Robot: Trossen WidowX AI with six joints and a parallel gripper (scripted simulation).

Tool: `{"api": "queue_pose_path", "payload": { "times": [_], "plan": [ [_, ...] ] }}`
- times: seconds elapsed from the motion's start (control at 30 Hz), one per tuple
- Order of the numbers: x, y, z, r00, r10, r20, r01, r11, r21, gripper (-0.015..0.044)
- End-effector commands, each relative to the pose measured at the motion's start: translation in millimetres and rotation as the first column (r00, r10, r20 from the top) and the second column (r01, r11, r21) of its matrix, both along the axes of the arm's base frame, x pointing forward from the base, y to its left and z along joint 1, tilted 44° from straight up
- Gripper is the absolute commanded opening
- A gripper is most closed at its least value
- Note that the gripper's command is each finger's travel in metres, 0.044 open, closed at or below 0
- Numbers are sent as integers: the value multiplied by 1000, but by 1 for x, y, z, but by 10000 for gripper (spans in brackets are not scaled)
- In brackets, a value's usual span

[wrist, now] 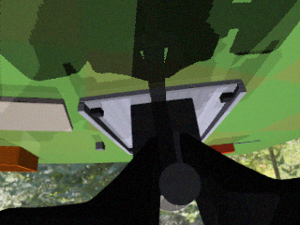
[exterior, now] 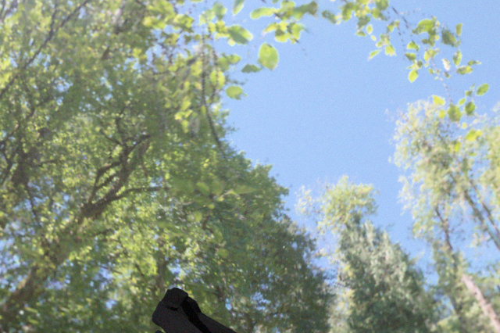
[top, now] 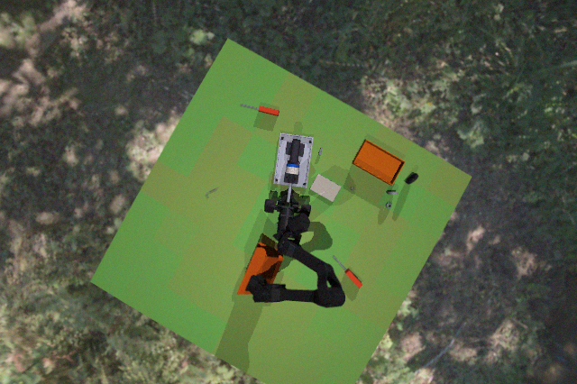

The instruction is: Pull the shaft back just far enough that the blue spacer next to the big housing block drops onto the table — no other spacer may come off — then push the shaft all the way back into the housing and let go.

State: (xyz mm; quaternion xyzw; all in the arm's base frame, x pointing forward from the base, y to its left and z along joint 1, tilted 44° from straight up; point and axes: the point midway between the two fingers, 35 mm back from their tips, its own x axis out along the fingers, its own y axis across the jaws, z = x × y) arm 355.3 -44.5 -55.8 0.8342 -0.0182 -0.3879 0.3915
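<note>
While the fingers (top: 270, 205) clench the shaft (top: 289, 192) (wrist: 179, 184), grey plate (top: 306, 163) (wrist: 117, 117) edge nearby, narrow gap to beige slab (top: 325, 187) (wrist: 33, 114)

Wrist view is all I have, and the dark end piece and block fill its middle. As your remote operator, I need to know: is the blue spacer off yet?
Observer: No. From the top, the blue spacer shows as a band in line with the shaft, between a long black block and a cream band.

Operator: Thanks. I see just one red-handled tool, past the plate. Any others?

Observer: Yes, the top view has a second red-handled tool toward the lower right, its thin tip pointing up and left.
</note>
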Motion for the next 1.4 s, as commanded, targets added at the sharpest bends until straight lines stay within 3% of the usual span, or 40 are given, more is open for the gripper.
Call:
{"api": "queue_pose_path", "payload": {
  "times": [0.0, 1.37],
  "plan": [
    [-1, -1, 1, 1000, 0, -1, 0, 1000, -3, 0],
    [-5, -2, 1, 1000, 0, -1, 0, 1000, -4, 0]
  ]
}}
